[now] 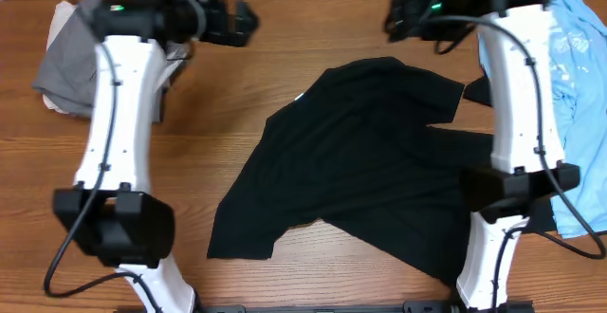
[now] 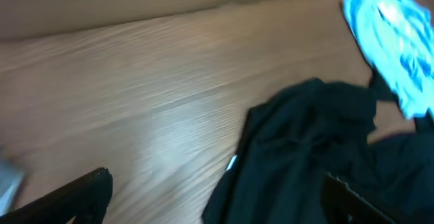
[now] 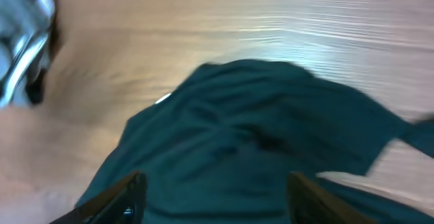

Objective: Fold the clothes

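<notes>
A black T-shirt [image 1: 360, 161] lies spread and rumpled on the wooden table, collar toward the far edge. It also shows in the left wrist view [image 2: 305, 156] and the right wrist view [image 3: 244, 142]. My left gripper [image 1: 242, 24] is open and empty, raised above the far table left of the shirt; in its own view its fingertips [image 2: 217, 193] are wide apart. My right gripper [image 1: 398, 14] is open and empty, raised above the shirt's far edge; its fingertips [image 3: 217, 197] straddle dark cloth below.
A grey garment [image 1: 66, 66] lies bunched at the far left. A light blue garment [image 1: 579, 85] lies along the right edge, also in the left wrist view [image 2: 393, 41]. The arm bases stand at the near edge.
</notes>
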Available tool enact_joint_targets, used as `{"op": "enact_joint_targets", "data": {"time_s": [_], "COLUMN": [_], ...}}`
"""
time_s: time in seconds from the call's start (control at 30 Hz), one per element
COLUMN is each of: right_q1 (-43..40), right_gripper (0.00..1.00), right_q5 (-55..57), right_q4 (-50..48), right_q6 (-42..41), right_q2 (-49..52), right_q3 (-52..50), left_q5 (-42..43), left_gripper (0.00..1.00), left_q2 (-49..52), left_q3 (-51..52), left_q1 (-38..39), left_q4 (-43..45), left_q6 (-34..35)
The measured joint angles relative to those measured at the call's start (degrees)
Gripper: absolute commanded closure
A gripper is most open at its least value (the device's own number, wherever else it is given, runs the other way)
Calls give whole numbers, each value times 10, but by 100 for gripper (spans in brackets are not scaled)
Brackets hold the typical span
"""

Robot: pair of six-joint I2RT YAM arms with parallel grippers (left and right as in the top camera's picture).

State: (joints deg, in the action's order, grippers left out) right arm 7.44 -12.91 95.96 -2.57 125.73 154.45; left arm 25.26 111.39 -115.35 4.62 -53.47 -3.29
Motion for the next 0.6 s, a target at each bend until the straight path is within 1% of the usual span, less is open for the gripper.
{"op": "enact_joint_targets", "data": {"time_s": [0.07, 0.27, 0.4, 0.47, 0.57, 0.6], "right_q1": [-46, -121, -125, -123, -121, -121], "right_gripper": [30, 29, 30, 30, 32, 34], "right_q5": [-5, -8, -9, -9, -13, -13], "right_q4": [0, -4, -9, -17, -35, -42], "right_q6": [-3, -3, 2, 5, 10, 10], "right_q2": [0, 0, -1, -1, -1, -1], "right_q3": [0, -19, -48, -69, -113, -127], "left_q5": [-14, -50, -66, -70, -73, -73], "left_gripper": [0, 0, 0, 0, 5, 9], "left_q2": [29, 139, 216, 235, 256, 260], "left_q3": [-4, -6, -6, -6, -6, -6], "left_q1": [54, 144, 171, 173, 174, 174], "left_q4": [24, 80, 106, 110, 111, 111], "left_q6": [-17, -32, -31, -31, -31, -31]}}
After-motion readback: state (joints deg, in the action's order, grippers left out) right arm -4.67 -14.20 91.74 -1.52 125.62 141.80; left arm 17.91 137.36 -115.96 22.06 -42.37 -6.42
